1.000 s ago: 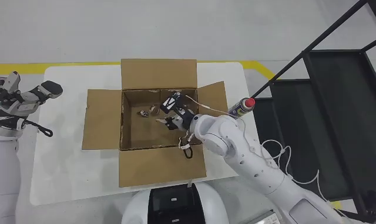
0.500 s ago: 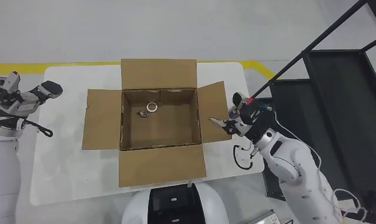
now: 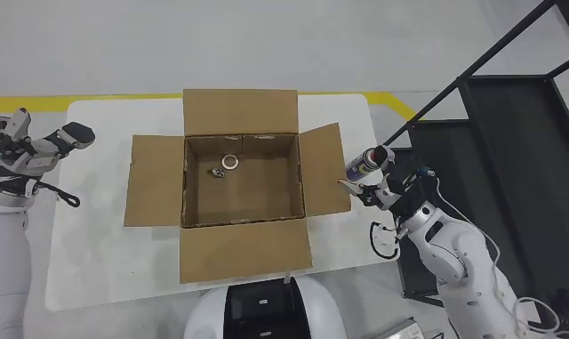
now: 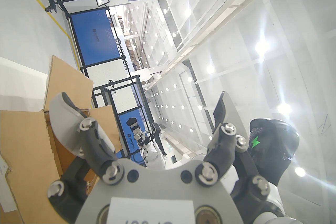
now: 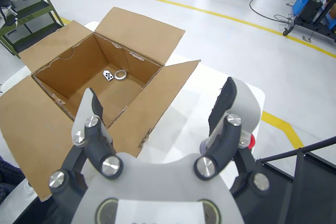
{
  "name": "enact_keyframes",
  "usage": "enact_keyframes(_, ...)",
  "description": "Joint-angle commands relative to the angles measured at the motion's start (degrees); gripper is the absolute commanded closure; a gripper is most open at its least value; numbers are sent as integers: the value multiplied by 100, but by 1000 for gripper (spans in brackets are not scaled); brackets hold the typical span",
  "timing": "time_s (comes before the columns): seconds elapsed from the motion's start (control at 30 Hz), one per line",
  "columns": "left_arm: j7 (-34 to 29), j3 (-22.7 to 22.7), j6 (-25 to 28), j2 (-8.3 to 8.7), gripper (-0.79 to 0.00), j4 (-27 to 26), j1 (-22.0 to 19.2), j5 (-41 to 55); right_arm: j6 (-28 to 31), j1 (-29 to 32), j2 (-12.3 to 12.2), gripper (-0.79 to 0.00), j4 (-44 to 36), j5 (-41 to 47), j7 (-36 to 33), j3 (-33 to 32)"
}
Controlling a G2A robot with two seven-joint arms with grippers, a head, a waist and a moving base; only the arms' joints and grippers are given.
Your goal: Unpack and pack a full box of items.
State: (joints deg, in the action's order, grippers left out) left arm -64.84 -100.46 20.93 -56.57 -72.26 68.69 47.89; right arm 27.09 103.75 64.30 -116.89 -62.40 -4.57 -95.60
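Note:
An open cardboard box [image 3: 156, 181] stands mid-table with all flaps folded out. On its floor lie a metal ring [image 3: 230, 162] and a small metal plate [image 3: 216, 172]; the right wrist view shows the ring [image 5: 121, 74] and the plate [image 5: 108, 75] near the far corner. My right gripper [image 3: 362, 189] hangs open and holds nothing at the table's right edge, just past the box's right flap [image 5: 168, 93]. A spray can [image 3: 368, 164] with a red cap [image 5: 252, 142] lies right beside it. My left gripper [image 4: 141, 99] is open, tilted upward, off the table's left side [image 3: 64, 145].
The white table [image 3: 107, 250] has bare room left and right of the box. A black metal stair frame [image 3: 480, 161] stands close on the right, next to my right arm. The box's flaps [image 3: 244, 250] overhang the table around the opening.
A second ago my right gripper was down inside the box by a dark item. It has come out and drawn back right, past the flap, beside the spray can. The left arm is still.

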Motion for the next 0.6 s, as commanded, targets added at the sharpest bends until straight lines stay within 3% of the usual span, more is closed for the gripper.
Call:
enact_keyframes(0.0,0,0,0,0,-785,0,0,0,-150,-37,3,-785,80,-60,91,-56)
enact_keyframes(0.3,0,0,0,0,-785,0,0,0,-141,-268,20,-785,1911,-481,1683,-212)
enact_keyframes(0.57,0,0,0,0,-785,0,0,0,69,-492,39,-785,3092,-1114,2503,175)
